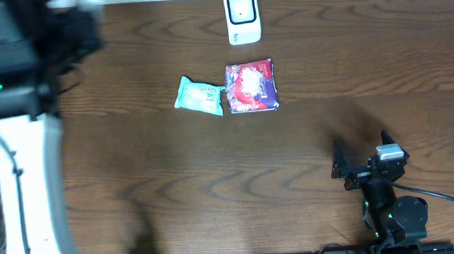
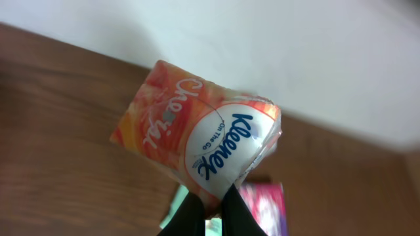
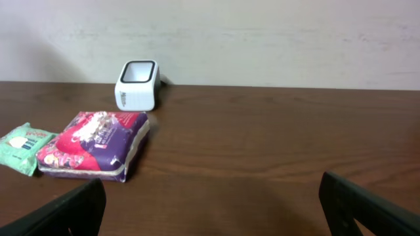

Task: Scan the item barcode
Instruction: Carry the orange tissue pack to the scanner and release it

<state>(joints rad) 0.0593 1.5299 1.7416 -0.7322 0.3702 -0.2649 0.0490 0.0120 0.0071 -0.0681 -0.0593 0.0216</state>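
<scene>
The left pincer [image 2: 211, 200] is clamped together on the lower edge of the orange Kleenex pack [image 2: 197, 137], which it holds off the desk [image 1: 294, 154]. The right pincer [image 3: 216, 213] stands wide apart, holding nothing. A purple packet [image 1: 251, 87] and a green packet [image 1: 199, 95] lie side by side near the white scanner [image 1: 242, 16].

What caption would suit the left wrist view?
Left hand pinches an orange Kleenex pack over the wooden table, a purple pack behind it.
</scene>
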